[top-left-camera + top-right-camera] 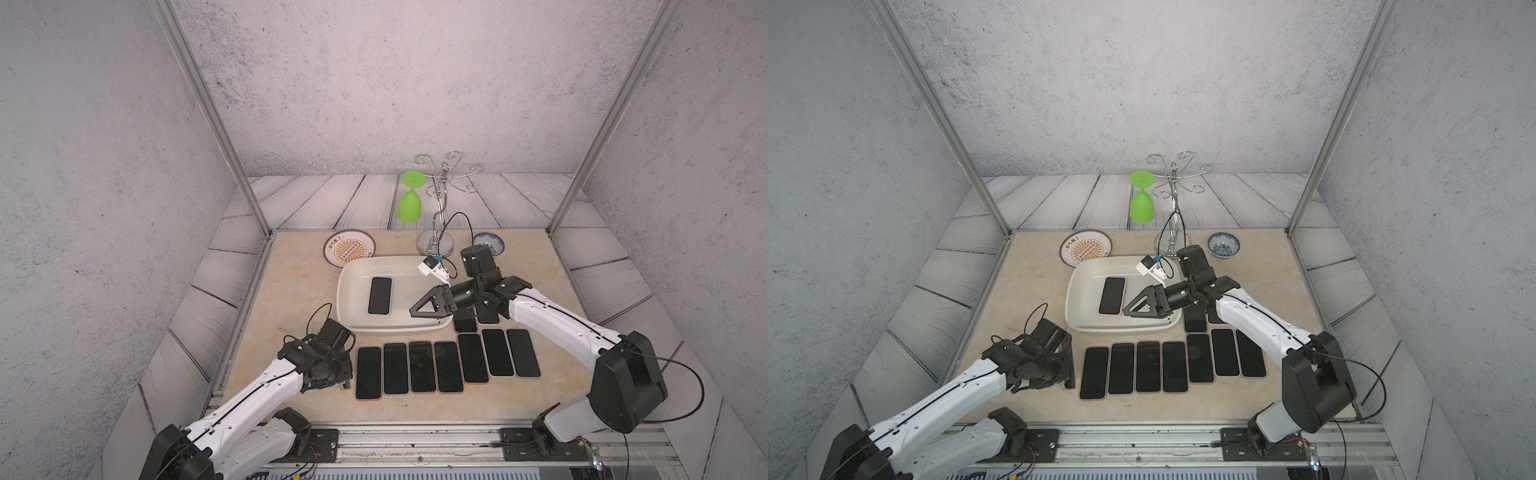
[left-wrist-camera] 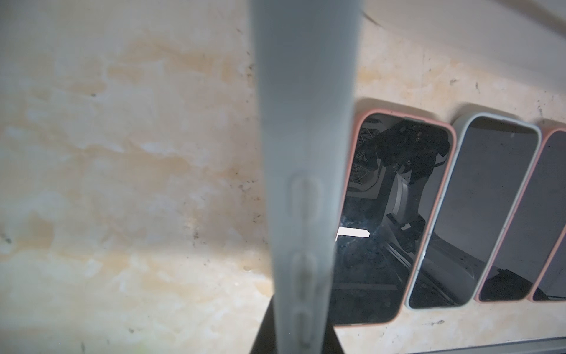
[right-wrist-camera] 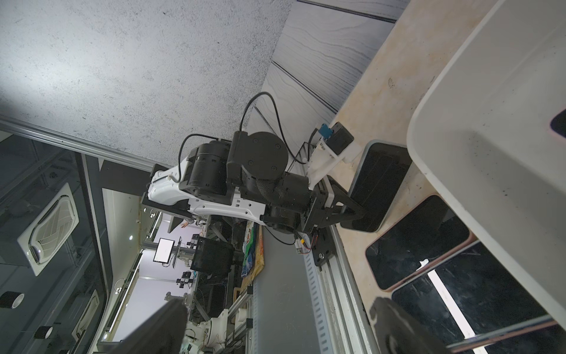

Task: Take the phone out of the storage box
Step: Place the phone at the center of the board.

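Beige tabletop (image 1: 291,266). The white storage box (image 1: 351,307) sits mid-tabletop. Row of black-screened phones (image 1: 446,365) lies flat side by side in front of the box; more are partly under the right arm.

Right pincer (image 1: 415,311) is over the right half of the box, pointing across it toward the phone. Its fingers (image 3: 395,325) are wide apart and hold nothing. Near the phone, not touching.

Left pincer (image 3: 360,214) is low at the left end of the row, clamped on a grey-cased phone (image 3: 379,184) held on edge. The wrist view shows the phone's side buttons (image 2: 303,199) running up between the jaws.

Task phone (image 1: 380,296) is still in the box, screen up, flat on the floor, left of centre, clear of the walls in both top views.

Step, as I judge it: left arm setting its phone down at the left end of the row, right arm waiting open over the box.

Right arm's next move likely calls for:
- tipping the pincer down
- carrying it over the phone
- straddling the phone's narrow width
- closing on the long edges, then lifting clear of the rim

The phone lies flat, so the fingertips need to reach the box floor.
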Robot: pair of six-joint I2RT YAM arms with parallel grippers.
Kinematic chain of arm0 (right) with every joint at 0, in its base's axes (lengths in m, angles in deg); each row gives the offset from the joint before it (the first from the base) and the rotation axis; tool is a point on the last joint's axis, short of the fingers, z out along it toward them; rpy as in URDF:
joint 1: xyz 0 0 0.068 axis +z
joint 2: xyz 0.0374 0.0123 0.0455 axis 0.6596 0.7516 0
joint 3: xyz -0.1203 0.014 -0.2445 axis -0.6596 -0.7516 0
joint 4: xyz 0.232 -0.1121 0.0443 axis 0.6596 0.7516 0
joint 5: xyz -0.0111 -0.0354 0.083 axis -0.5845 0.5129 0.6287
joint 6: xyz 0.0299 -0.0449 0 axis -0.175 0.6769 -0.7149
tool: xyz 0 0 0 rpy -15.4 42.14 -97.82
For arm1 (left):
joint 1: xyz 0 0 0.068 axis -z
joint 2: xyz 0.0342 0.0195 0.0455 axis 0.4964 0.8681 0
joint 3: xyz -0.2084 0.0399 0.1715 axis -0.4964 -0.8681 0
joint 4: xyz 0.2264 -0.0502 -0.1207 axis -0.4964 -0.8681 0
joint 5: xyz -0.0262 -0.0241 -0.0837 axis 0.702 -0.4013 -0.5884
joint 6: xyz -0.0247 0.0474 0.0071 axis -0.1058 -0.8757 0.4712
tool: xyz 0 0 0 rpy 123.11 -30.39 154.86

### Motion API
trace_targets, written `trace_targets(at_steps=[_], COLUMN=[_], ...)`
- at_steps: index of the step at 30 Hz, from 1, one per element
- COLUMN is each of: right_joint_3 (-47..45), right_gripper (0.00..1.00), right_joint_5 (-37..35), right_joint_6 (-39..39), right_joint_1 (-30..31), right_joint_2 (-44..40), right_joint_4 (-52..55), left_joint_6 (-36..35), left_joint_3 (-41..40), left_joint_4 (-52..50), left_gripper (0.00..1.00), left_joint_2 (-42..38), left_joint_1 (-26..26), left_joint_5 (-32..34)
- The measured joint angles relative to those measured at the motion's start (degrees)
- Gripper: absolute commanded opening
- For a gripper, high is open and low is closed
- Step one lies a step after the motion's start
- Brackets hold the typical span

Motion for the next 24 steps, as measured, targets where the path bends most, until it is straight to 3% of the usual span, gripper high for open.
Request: trace_targets(at_steps=[13, 15, 21, 24], right_joint_3=[0.00, -0.02, -0.09, -0.09], right_gripper=[0.99, 0.99, 0.99, 0.99], right_joint_5=[0.00, 0.00, 0.00, 0.00], right_joint_6=[0.00, 0.00, 0.00, 0.00], right_joint_1=[0.00, 0.00, 0.00, 0.00], right_joint_2=[1.40, 1.84, 2.05, 2.05], right_joint_4=[0.02, 0.04, 0.04, 0.04], left_joint_6=[2.19, 2.73, 7.21, 8.90], left_joint_3=[0.09, 0.33, 0.48, 0.50], left_joint_4=[-0.44, -0.76, -6.10, -8.09], left_gripper=[0.00, 0.23, 0.68, 0.72], left_joint_2=[0.35, 0.63, 1.57, 1.33], left_joint_1=[4.31, 4.85, 5.55, 5.20], left_joint_5=[-0.83, -0.04, 5.53, 9.14])
